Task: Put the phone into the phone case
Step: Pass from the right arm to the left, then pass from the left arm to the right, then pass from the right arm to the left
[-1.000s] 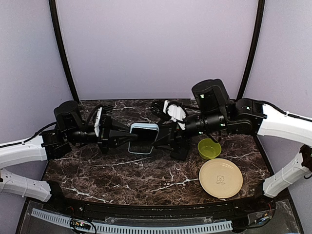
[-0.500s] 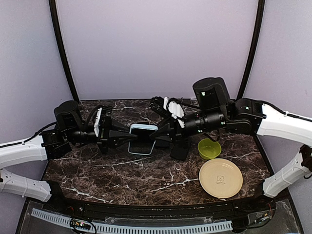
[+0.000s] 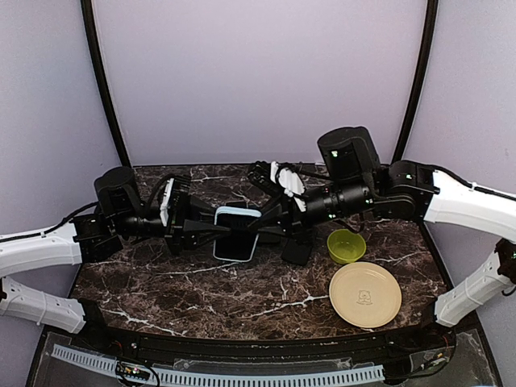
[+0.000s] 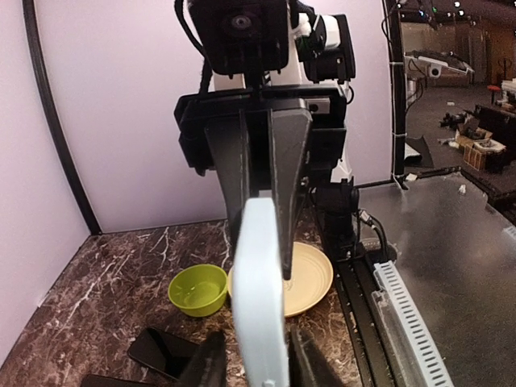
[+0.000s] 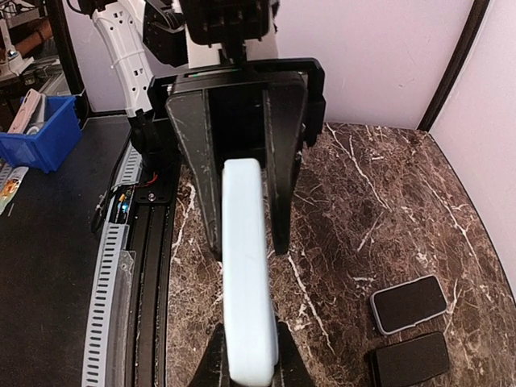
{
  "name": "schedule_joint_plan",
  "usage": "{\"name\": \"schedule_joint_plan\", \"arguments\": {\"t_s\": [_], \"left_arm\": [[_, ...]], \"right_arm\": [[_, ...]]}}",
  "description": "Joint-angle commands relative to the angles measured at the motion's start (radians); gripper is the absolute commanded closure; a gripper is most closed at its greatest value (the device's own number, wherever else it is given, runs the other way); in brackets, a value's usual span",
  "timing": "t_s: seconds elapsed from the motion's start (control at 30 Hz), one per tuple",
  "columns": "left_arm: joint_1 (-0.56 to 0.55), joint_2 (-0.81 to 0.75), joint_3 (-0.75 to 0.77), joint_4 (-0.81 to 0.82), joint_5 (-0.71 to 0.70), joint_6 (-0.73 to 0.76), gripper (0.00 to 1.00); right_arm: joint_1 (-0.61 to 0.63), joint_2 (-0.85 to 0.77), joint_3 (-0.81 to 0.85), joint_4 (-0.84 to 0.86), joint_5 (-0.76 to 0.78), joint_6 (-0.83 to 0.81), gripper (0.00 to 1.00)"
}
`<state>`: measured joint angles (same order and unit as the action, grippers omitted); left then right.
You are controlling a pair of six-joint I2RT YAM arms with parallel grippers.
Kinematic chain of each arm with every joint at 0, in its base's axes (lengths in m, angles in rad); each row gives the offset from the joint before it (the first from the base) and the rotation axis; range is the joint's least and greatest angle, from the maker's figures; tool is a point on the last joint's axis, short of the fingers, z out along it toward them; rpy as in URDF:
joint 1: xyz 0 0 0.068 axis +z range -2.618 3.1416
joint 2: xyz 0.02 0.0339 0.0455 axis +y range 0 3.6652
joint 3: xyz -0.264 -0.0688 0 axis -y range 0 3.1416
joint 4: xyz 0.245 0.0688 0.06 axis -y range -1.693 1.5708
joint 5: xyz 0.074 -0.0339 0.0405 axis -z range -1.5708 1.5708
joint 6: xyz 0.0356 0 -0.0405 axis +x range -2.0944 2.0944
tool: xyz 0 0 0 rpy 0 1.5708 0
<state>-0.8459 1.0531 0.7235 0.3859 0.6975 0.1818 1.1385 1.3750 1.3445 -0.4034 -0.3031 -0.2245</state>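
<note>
A pale blue phone case point(image 3: 236, 234) hangs above the table's middle, its dark inner face toward the top camera. My right gripper point(image 3: 264, 230) comes from the right and is shut on it; in the right wrist view both fingers press the case point(image 5: 246, 282) at my right gripper point(image 5: 248, 355). My left gripper point(image 3: 214, 231) reaches from the left. In the left wrist view the case point(image 4: 260, 298) stands edge-on between the jaws of my left gripper point(image 4: 256, 359), which stand open with a thin gap beside the case. A black phone point(image 3: 297, 251) lies on the table below.
A green bowl point(image 3: 346, 245) and a beige plate point(image 3: 365, 293) sit at the right front. In the right wrist view a light-rimmed phone point(image 5: 409, 303) and a dark slab point(image 5: 407, 360) lie on the marble. Black frame rails point(image 3: 105, 89) stand at the back.
My right gripper has closed on the case's right edge. My left jaws have since spread slightly off the case, and the case sits a little lower.
</note>
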Motion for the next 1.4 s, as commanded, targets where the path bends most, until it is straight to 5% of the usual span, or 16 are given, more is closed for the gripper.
{"name": "schedule_joint_plan", "arguments": {"t_s": [0.0,0.2,0.37,0.53,0.67,0.9,1.03,1.17,1.3,1.33,1.37], "left_arm": [[-0.005,0.016,0.020,0.053,0.001,0.005,0.68],[-0.015,0.040,0.020,0.030,-0.031,0.040,0.70],[-0.019,0.043,0.020,0.031,-0.033,0.039,0.99],[-0.017,-0.012,-0.010,0.127,-0.082,-0.067,1.00],[-0.015,-0.035,-0.041,0.208,-0.091,-0.120,1.00],[-0.013,0.030,-0.075,0.368,-0.028,-0.296,1.00],[-0.014,0.096,-0.085,0.506,0.040,-0.458,1.00],[-0.014,0.105,-0.083,0.514,0.047,-0.468,1.00],[-0.015,0.109,-0.081,0.502,0.041,-0.457,1.00],[-0.014,0.109,-0.075,0.487,0.032,-0.452,0.99],[-0.014,0.106,-0.072,0.476,0.023,-0.440,0.82]], "right_arm": [[0.001,-0.043,0.047,0.109,-0.064,0.012,1.00],[0.001,-0.060,0.048,0.096,-0.073,0.003,1.00],[0.001,-0.071,0.027,0.106,-0.065,0.010,1.00],[0.000,-0.098,-0.090,0.175,-0.007,0.065,0.57],[-0.007,-0.123,-0.238,0.335,-0.026,0.143,0.49],[-0.010,-0.087,-0.296,0.527,-0.119,0.224,0.57],[-0.012,-0.078,-0.309,0.564,-0.112,0.224,0.75],[-0.017,-0.071,-0.307,0.569,-0.124,0.266,0.98],[-0.026,-0.061,-0.285,0.536,-0.126,0.293,1.00],[-0.030,-0.059,-0.280,0.526,-0.119,0.302,1.00],[-0.035,-0.060,-0.277,0.514,-0.111,0.312,1.00]]}}
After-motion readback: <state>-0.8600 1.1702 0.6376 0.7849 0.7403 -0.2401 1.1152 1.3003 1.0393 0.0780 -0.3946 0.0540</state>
